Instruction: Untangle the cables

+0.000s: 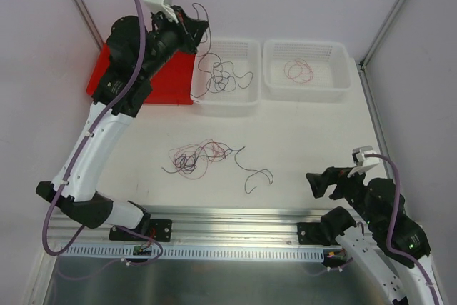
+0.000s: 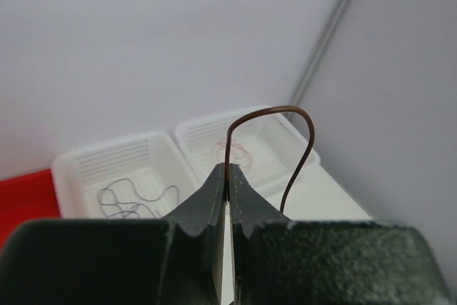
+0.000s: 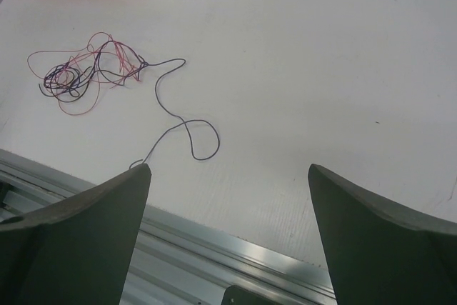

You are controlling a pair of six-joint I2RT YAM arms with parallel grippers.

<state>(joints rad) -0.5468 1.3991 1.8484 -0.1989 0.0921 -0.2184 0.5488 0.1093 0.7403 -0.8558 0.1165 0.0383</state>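
White basket [image 1: 225, 105], another white basket [image 1: 307, 93], red tray [image 1: 171, 91] (leftmost).

Bright, even, diffuse light fills the white enclosure, and shadows on the table [image 1: 314, 133] are faint and soft. The metal rail [image 1: 235, 230] along the near edge shows mild glare. In the wrist views the left gripper [image 2: 227, 171] and right gripper [image 3: 228, 167] are close and blurred; the far baskets [image 2: 107, 158] look soft.

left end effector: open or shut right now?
Shut. The left end effector has its fingers meeting with no gap in the wrist view, pinching a dark wire that loops above the tips.
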